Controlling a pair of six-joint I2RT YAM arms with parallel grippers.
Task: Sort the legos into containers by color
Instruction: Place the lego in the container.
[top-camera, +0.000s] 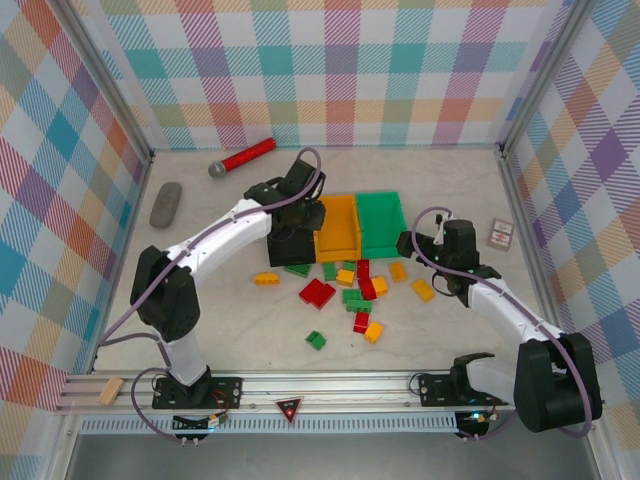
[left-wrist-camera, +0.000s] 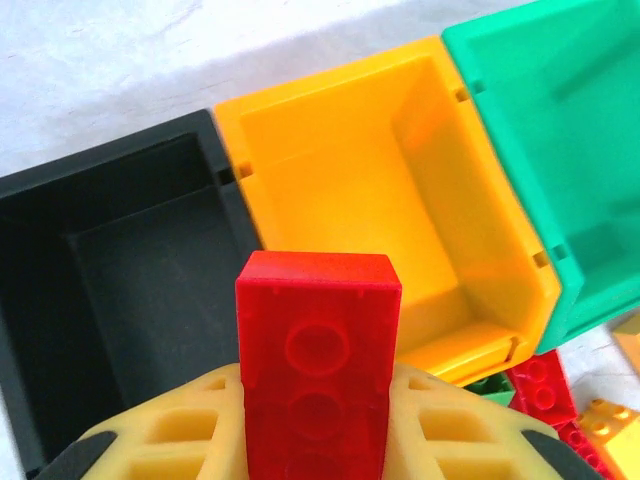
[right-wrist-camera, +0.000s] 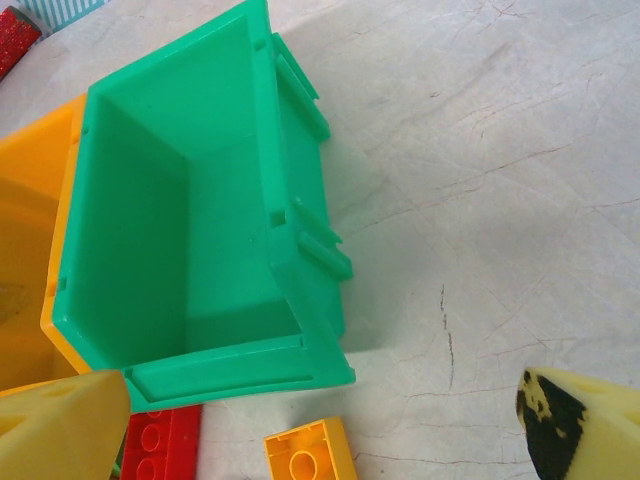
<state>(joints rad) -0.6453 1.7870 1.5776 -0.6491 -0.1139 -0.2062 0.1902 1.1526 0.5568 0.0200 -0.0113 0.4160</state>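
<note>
My left gripper (left-wrist-camera: 318, 425) is shut on a red lego (left-wrist-camera: 318, 350), held upright above the seam between the black bin (left-wrist-camera: 110, 270) and the orange bin (left-wrist-camera: 370, 190). The green bin (left-wrist-camera: 560, 130) is at the right end of the row. In the top view the left gripper (top-camera: 298, 228) hangs over the black bin (top-camera: 283, 252), beside the orange bin (top-camera: 338, 228) and green bin (top-camera: 380, 222). My right gripper (top-camera: 425, 262) stands open near the green bin's front right corner, over an orange lego (right-wrist-camera: 310, 455). Loose legos (top-camera: 317, 293) lie in front of the bins.
A red-handled microphone (top-camera: 242, 158) and a grey remote (top-camera: 166, 204) lie at the back left. A small card-like item (top-camera: 500, 234) sits at the right. Plaid walls close in the table on three sides. A single green lego (top-camera: 316, 340) lies nearest the front.
</note>
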